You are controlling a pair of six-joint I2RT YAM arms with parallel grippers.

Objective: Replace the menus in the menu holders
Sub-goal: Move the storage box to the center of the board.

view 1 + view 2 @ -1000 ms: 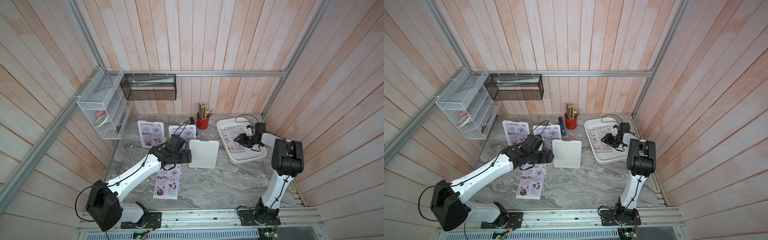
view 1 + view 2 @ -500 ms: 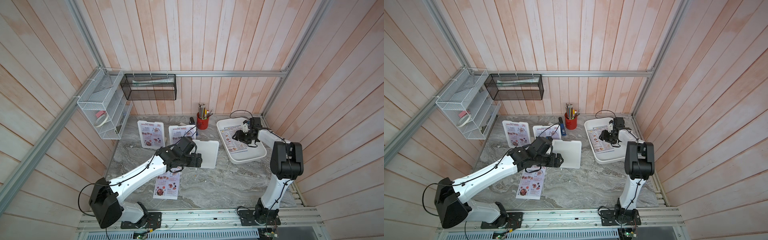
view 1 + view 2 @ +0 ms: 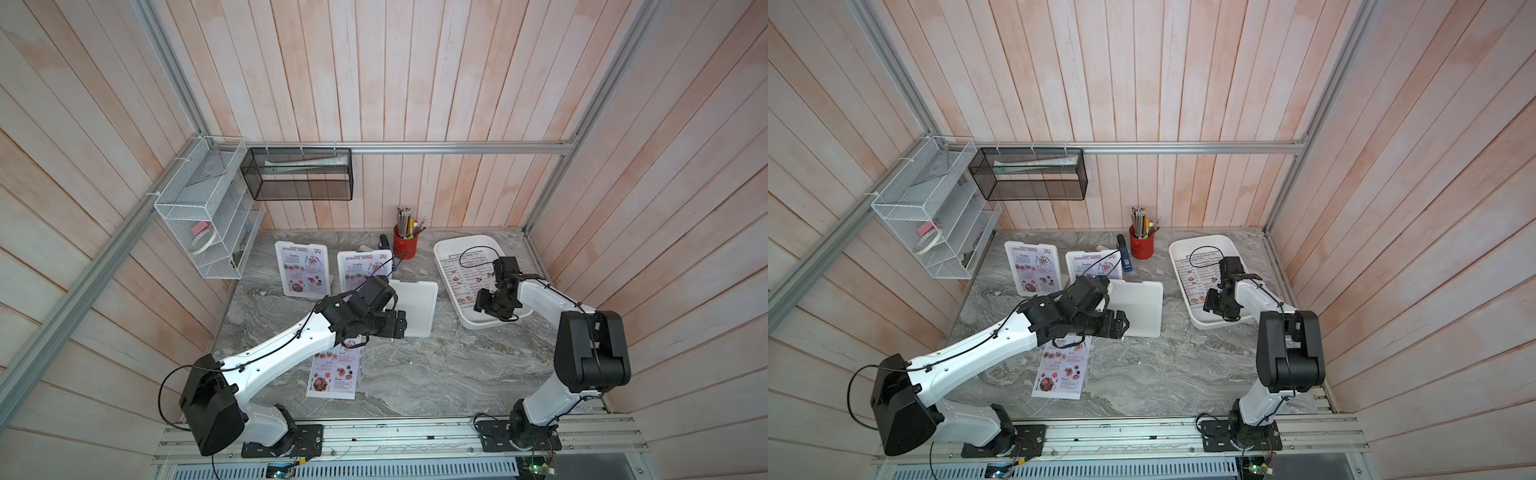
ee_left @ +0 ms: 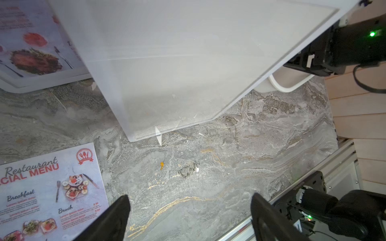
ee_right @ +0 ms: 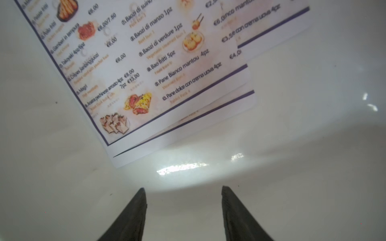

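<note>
In both top views we look steeply down from high above the front edge of the worktop [image 3: 436,374] toward its back edge, sharing all of it. Our left wrist view sits near, beside a menu holder [image 4: 188,62]. Our right wrist view, even closer, faces menus [image 5: 146,62] in the tray [image 5: 313,167].

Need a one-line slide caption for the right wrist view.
Open right gripper over the tray, just short of the stacked Dim Sum menus.
</note>
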